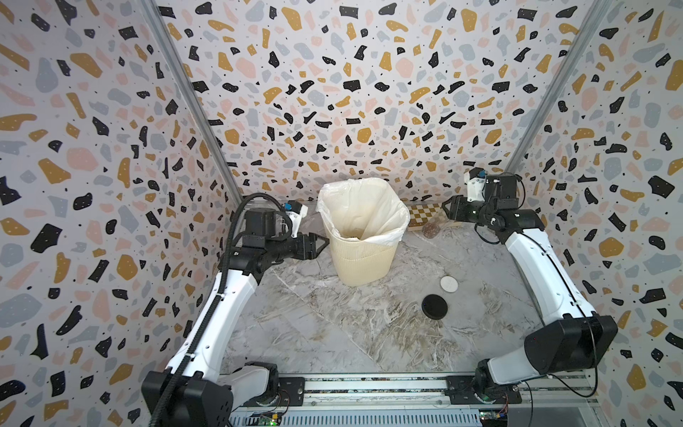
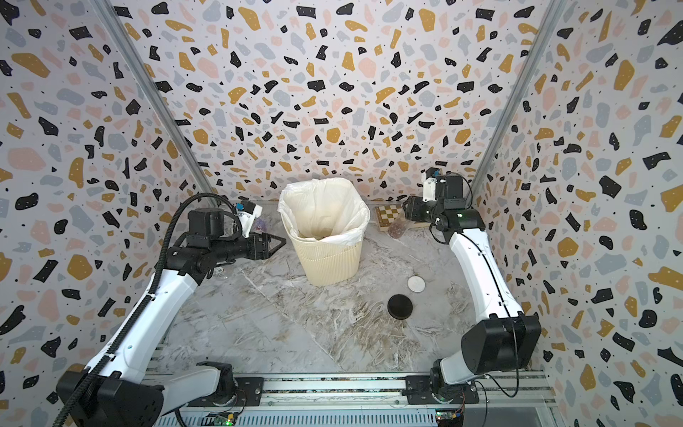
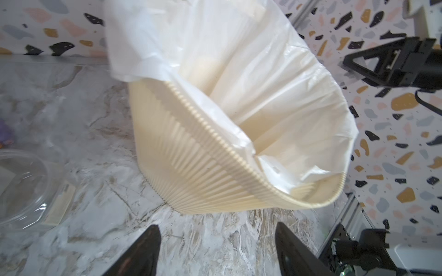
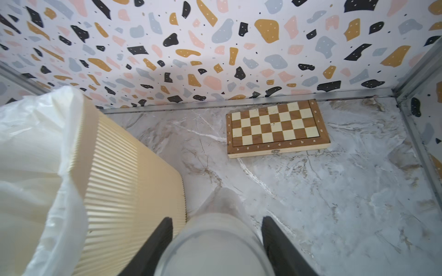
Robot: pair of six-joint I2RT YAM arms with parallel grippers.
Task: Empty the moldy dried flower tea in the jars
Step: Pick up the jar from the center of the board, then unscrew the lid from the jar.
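One clear cylindrical jar (image 1: 430, 227) with a pale paper label, reddish-brown dried flower tea (image 1: 430, 233) gathered in its lower end, sits between the black fingers of the right hand (image 4: 216, 218), which press on its two sides and appear to grasp it. It is tilted, long axis running forward and down from the hand, just in front of the wooden chessboard (image 4: 277, 129) at the back of the marble-patterned counter (image 1: 332, 332). I cannot tell whether its low end touches the counter, nor whether a lid is on it. The tall cream ribbed bin (image 1: 360, 266) lined with a white plastic bag (image 1: 354, 207) stands close by on the robot's left of the jar, rim higher than the jar, so the coming move likely needs a lift and a leftward swing over that rim. The right arm is plainly nearer the jar. The left hand (image 3: 216, 225), released and empty, hovers just beside the bin's opposite wall. Room is open above the bin, while the chessboard and back wall crowd the far side. A round white lid (image 1: 449, 284) and a round black lid (image 1: 434, 305) lie well apart from the jar.
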